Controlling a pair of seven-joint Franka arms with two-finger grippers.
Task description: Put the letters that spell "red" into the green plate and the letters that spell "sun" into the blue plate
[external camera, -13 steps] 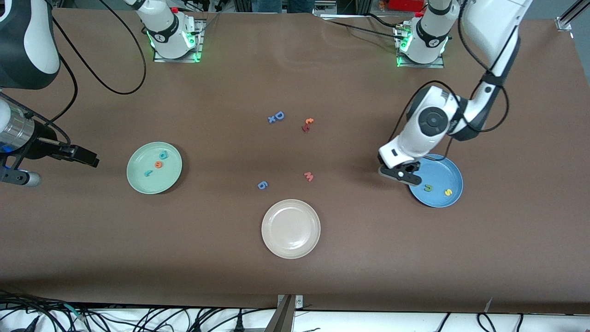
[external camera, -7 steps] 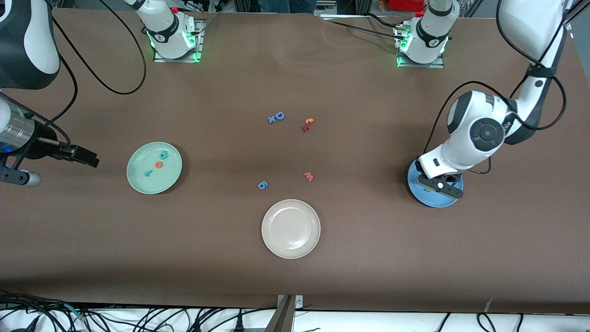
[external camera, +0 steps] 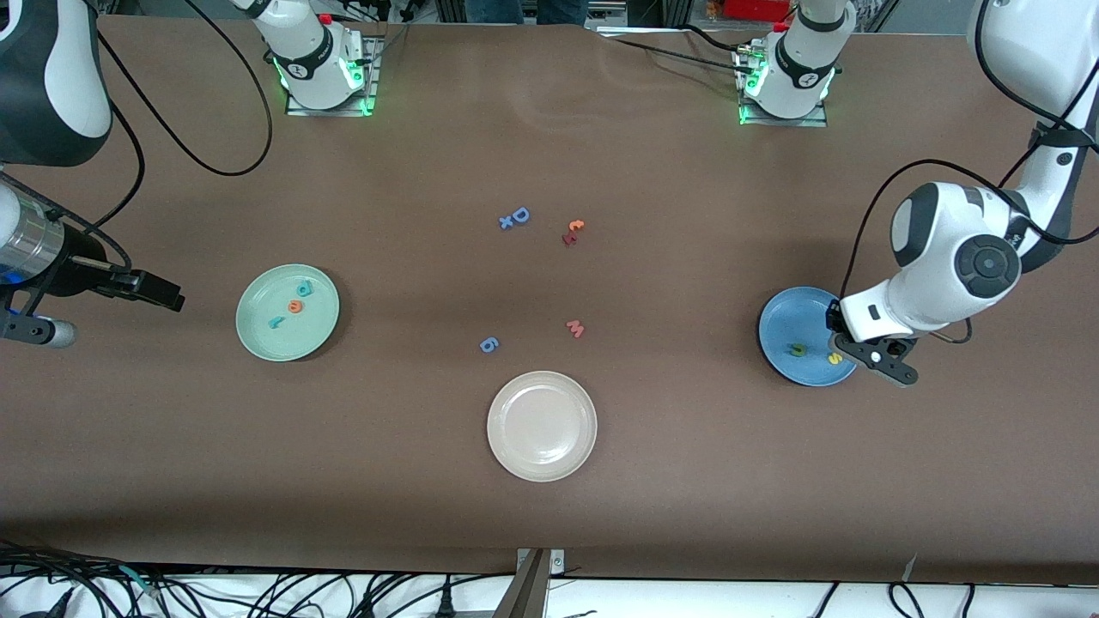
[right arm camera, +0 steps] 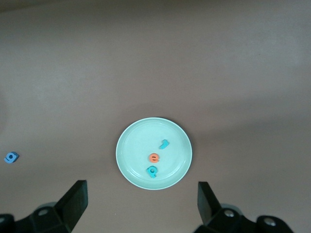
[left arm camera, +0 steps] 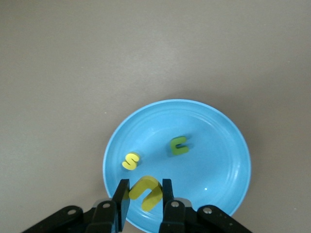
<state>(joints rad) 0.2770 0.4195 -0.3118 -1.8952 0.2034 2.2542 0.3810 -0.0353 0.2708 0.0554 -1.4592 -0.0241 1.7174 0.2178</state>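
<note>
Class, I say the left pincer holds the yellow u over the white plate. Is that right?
Not quite. The left pincer holds the yellow u over the blue plate, not the white one. The left wrist view shows it.

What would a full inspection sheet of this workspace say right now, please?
Surface: brown table, no spills seen.
Job's things: green plate holds teal d, orange e, teal r; blue plate holds olive n, yellow s.
Clutter: beige-white plate, blue D, blue x, orange letter, dark red letter, pink w, blue 6 loose mid-table.
Grippers: left gripper shut on yellow u over blue plate's edge; right gripper open, waiting over table beside green plate.
Cables: black cable loops on table by right arm's base; tangle below table's nearest edge.
Surroundings: it and left arm's base glow green.
</note>
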